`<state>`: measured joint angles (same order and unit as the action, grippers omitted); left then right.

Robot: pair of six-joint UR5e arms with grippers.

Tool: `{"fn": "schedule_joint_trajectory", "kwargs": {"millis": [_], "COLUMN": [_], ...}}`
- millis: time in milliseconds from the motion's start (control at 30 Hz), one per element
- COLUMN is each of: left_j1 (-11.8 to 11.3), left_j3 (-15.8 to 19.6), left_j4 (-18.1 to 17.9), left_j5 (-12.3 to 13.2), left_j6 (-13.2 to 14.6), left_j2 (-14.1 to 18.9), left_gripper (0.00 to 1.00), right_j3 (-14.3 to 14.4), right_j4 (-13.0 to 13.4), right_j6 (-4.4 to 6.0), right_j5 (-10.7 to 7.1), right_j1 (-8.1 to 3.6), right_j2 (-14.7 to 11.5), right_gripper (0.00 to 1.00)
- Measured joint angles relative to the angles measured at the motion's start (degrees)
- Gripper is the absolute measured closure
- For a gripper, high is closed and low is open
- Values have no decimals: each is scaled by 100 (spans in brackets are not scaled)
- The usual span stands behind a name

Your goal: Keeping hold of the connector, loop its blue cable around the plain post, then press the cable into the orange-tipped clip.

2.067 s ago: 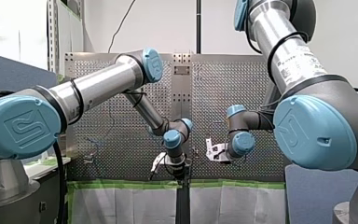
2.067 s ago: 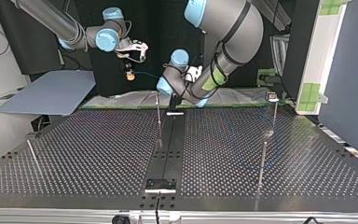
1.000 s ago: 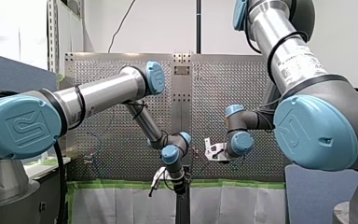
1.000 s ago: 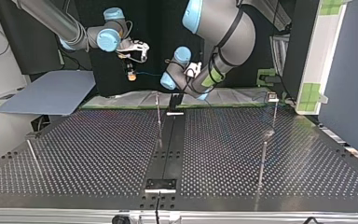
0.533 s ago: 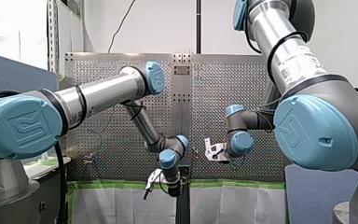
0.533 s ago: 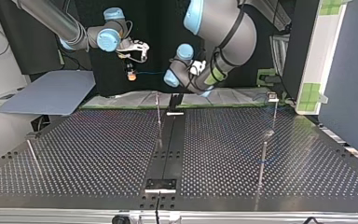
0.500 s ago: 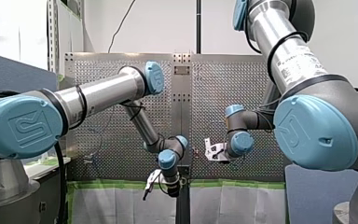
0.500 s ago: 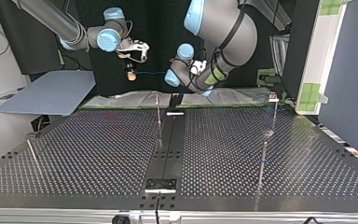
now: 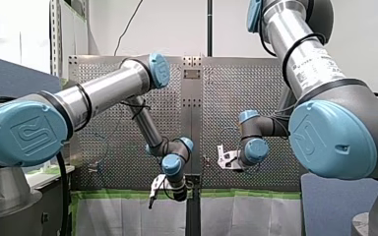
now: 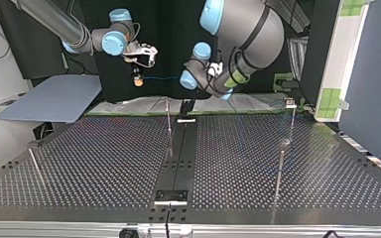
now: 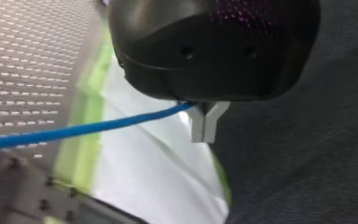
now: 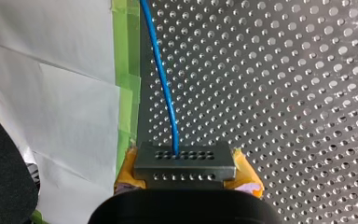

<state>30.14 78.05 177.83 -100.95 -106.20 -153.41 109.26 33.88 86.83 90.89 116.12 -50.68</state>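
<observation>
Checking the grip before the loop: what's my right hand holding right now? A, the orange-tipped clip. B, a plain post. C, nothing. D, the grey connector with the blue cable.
D: in the right wrist view the grey connector sits between the right hand's yellow pads, with the blue cable running out of it.

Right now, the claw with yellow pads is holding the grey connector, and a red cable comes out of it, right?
Not quite: the cable is blue, not red, as the right wrist view shows. The rest holds: my right claw, with yellow pads, holds the grey connector, and the cable comes out of it.
</observation>
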Motion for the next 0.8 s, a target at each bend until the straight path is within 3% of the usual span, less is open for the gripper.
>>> {"fn": "schedule_joint_trajectory", "kwargs": {"millis": [133, 533, 800], "left_j1": [25, 182, 327], "left_j3": [229, 909, 1023], "left_j4": [-228, -911, -1291], "left_j5": [-142, -598, -728], "left_j6": [-156, -281, -417], "left_j2": [230, 911, 1283], "left_gripper": [99, 99, 99], "right_j3": [-21, -273, -388], "right_j4": [-4, -173, -292], "right_j6": [43, 140, 151], "right_j5": [-1, -33, -65], "right_j1": [-41, -247, -403], "right_j2": [0, 3, 7], "right_gripper": [100, 100, 100]}}
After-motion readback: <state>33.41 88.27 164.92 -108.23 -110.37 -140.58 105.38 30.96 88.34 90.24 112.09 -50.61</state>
